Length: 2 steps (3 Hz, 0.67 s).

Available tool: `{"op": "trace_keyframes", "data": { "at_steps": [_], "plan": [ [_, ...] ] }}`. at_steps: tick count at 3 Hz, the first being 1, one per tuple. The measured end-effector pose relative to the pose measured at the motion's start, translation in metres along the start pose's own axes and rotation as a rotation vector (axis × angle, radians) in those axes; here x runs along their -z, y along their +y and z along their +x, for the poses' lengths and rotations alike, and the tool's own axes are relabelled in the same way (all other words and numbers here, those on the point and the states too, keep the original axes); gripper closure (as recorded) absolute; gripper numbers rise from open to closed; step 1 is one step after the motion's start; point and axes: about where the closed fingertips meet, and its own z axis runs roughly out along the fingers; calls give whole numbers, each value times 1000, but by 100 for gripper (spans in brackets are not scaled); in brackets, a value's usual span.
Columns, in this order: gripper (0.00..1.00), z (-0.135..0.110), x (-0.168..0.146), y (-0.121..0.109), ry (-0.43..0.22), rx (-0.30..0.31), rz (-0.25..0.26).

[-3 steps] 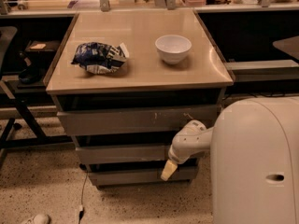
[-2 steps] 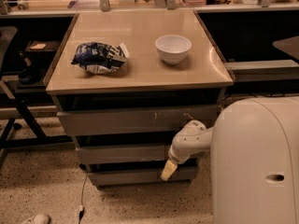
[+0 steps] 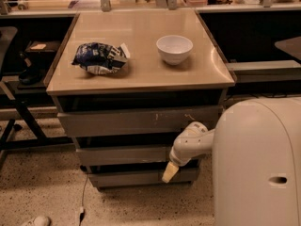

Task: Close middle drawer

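Observation:
The middle drawer (image 3: 123,155) is the plain grey front second from the top of the cabinet, below the taller scratched front (image 3: 136,121) and above the lowest front (image 3: 131,177). A dark gap shows above it. My gripper (image 3: 170,172) hangs at the end of the white arm (image 3: 190,142), pointing down in front of the right part of the middle and lowest fronts. It holds nothing that I can see.
The tan cabinet top (image 3: 141,74) carries a blue-and-white snack bag (image 3: 99,58) and a white bowl (image 3: 174,48). My white body (image 3: 258,164) fills the lower right. A dark chair or stand (image 3: 14,79) is at the left. A cable (image 3: 83,197) lies on the speckled floor.

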Motion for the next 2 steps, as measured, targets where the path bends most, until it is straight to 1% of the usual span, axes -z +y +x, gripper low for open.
{"op": "trace_keyframes", "data": {
  "at_steps": [1,2],
  "plan": [
    [0,31,18,2,35,-100,12],
    [0,161,91,-3,169,-344,104]
  ]
}}
